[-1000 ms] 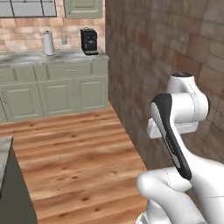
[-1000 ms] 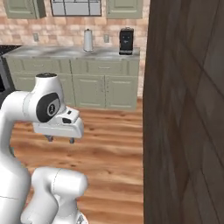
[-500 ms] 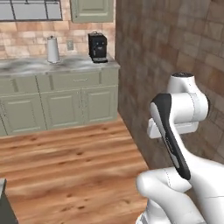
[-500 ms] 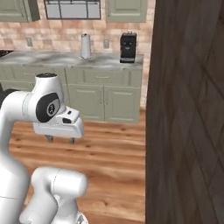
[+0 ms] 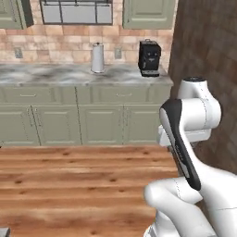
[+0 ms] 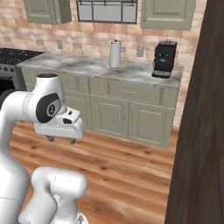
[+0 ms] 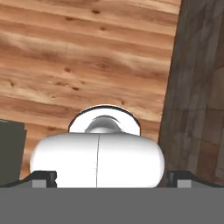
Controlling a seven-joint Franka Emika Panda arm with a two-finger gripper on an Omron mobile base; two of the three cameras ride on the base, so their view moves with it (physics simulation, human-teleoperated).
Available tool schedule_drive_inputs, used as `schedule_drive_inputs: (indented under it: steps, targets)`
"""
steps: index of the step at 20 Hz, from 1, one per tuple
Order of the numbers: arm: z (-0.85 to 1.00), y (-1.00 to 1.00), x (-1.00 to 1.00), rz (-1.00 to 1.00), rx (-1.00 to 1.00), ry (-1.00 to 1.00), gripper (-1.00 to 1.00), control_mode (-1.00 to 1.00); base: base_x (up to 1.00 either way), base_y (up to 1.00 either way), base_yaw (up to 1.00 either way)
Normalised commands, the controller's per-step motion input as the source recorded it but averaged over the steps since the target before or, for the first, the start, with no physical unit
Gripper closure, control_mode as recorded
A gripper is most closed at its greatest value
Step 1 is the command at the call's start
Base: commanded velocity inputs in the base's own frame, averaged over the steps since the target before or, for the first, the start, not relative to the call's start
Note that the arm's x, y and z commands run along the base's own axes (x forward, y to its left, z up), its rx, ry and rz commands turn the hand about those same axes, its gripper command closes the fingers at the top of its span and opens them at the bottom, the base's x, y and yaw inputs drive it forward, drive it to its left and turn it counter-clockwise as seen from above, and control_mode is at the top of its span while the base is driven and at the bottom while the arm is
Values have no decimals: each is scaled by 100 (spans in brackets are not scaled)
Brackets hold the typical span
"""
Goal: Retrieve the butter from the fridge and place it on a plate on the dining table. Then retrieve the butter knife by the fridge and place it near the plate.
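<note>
My view has swung left: the grey marbled wall counter [image 5: 83, 74] with its black coffee machine [image 5: 149, 57] now sits ahead, so I'm still searching. No butter visible. Gripper [image 6: 61, 140] tucked; jaws open.

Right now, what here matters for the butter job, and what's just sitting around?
For the job:
- end effector, tucked by the arm, holding nothing

Just about:
- paper towel roll
- coffee machine
- wall counter
- stove
- dark wall panel
</note>
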Motion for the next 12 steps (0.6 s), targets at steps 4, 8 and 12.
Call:
schedule_drive_inputs:
  steps: [4, 8, 12]
  targets:
    - [0, 0, 0, 0, 0, 0, -100, 100, 100, 0, 62]
    - [0, 0, 0, 0, 0, 0, -100, 100, 99, 0, 76]
    - [0, 0, 0, 0, 0, 0, -100, 100, 79, 0, 83]
